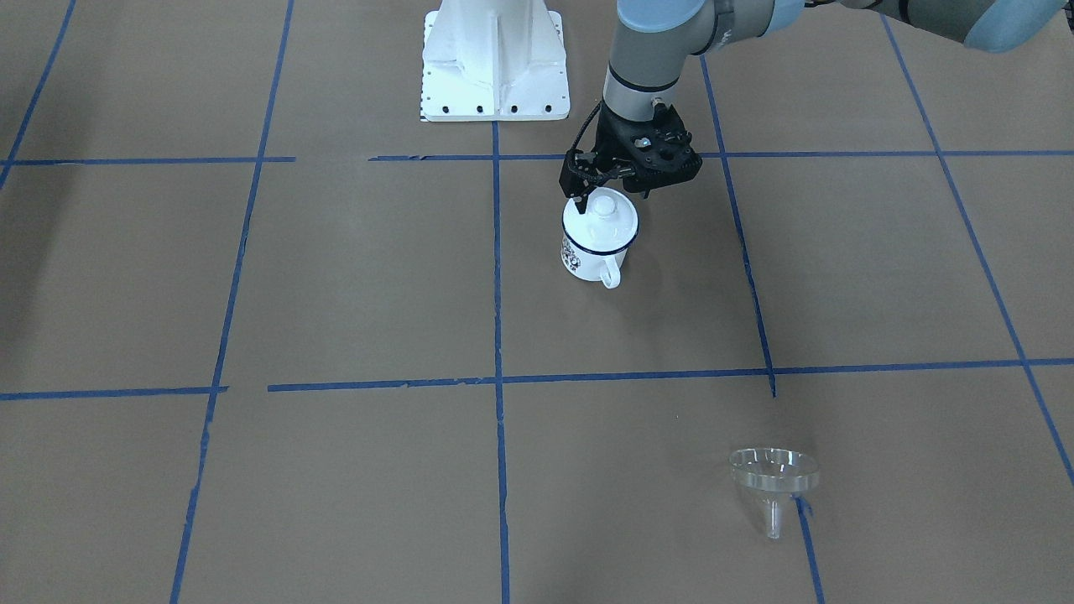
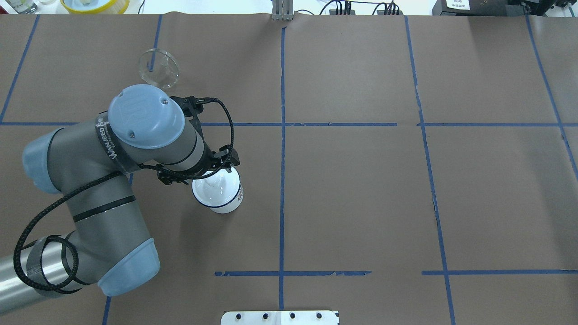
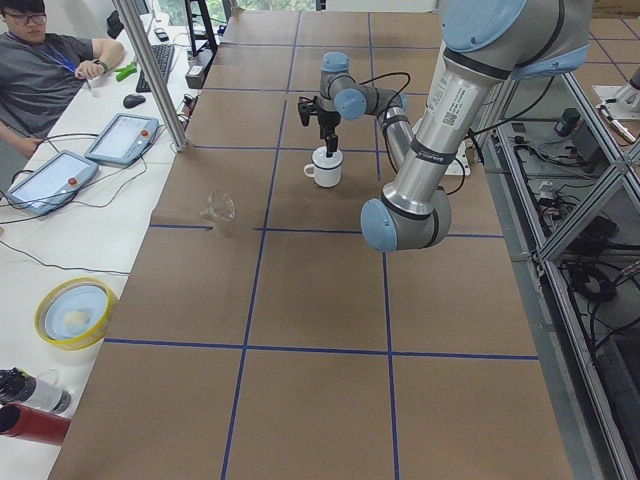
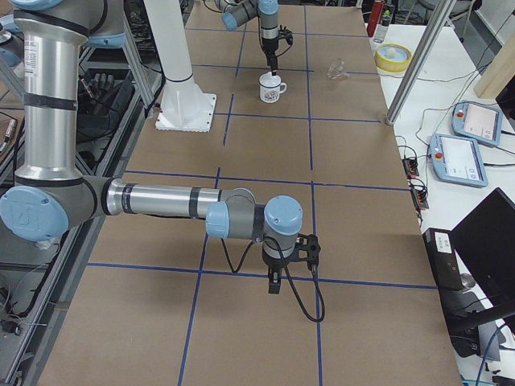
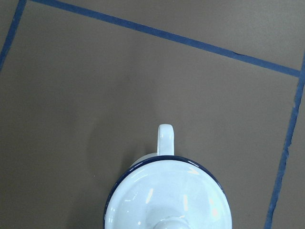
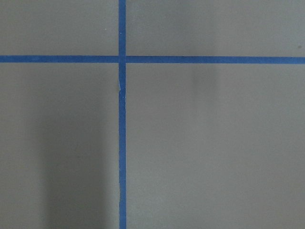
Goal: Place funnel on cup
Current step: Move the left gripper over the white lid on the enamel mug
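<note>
Brown paper-covered table [image 1: 336, 277] gridded with blue tape; lidded mug under the left arm, funnel set apart.
Small white enamel mug with dark blue rim, loop handle and dark printed side pattern (the cup [image 1: 587, 256]): upright near the table's middle, on the robot's left half, handle turned away from the robot; round white knobbed lid [image 1: 600, 222] seated on it; left gripper [image 1: 612, 200] pointing down just above the lid, black fingers spread apart to either side of the knob, contact not discernible; small clear colourless funnel [image 1: 774, 471]: lying tilted on the paper at the far, operators' edge, well apart from the cup, nothing touching it; right gripper [image 4: 274, 283]: low over bare paper, far from both items; its fingers are apart.
</note>
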You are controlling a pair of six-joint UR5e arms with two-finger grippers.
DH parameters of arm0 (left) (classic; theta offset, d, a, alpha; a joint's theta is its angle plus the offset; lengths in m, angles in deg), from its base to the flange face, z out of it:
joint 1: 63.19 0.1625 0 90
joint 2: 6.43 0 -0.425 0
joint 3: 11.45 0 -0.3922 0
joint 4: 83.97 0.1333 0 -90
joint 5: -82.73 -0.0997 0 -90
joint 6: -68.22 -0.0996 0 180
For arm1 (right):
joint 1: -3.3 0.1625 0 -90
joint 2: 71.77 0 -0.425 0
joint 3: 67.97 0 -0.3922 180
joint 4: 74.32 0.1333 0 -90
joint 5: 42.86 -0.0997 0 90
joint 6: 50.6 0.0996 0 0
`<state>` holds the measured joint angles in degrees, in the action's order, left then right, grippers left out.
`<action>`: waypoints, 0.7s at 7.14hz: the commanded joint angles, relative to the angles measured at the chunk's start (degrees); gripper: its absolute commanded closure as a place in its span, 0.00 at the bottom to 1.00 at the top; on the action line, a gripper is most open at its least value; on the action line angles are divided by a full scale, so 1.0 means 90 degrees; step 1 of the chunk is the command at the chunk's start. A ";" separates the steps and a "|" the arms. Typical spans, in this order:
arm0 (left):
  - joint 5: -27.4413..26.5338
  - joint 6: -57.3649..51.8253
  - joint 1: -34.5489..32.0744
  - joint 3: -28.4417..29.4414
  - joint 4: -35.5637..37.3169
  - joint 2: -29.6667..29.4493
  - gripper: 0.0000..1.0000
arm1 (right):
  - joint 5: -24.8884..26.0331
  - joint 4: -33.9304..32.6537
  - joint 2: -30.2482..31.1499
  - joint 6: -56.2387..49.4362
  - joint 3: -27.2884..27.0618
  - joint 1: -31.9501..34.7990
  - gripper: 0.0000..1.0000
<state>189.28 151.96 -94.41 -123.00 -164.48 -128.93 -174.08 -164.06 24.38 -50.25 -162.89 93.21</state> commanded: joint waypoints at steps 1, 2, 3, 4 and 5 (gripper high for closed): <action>-0.0033 0.0003 0.0042 0.0060 0.0000 -0.0079 0.02 | 0.0000 0.0000 0.0000 0.0000 0.0000 0.0000 0.00; -0.0042 0.0003 0.0042 0.0060 -0.0010 -0.0089 0.02 | 0.0000 0.0000 0.0000 0.0000 0.0000 0.0000 0.00; -0.0042 0.0003 0.0042 0.0060 -0.0019 -0.0089 0.03 | 0.0000 0.0000 0.0000 0.0000 0.0000 0.0000 0.00; -0.0052 -0.0007 0.0042 0.0070 -0.0029 -0.0147 0.03 | 0.0000 0.0000 0.0000 0.0000 0.0000 0.0000 0.00; -0.0052 -0.0017 0.0042 0.0089 -0.0039 -0.0129 0.03 | 0.0000 0.0000 0.0000 0.0000 0.0000 0.0000 0.00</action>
<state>188.85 151.90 -94.04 -122.35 -164.72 -130.04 -174.08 -164.06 24.38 -50.24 -162.89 93.21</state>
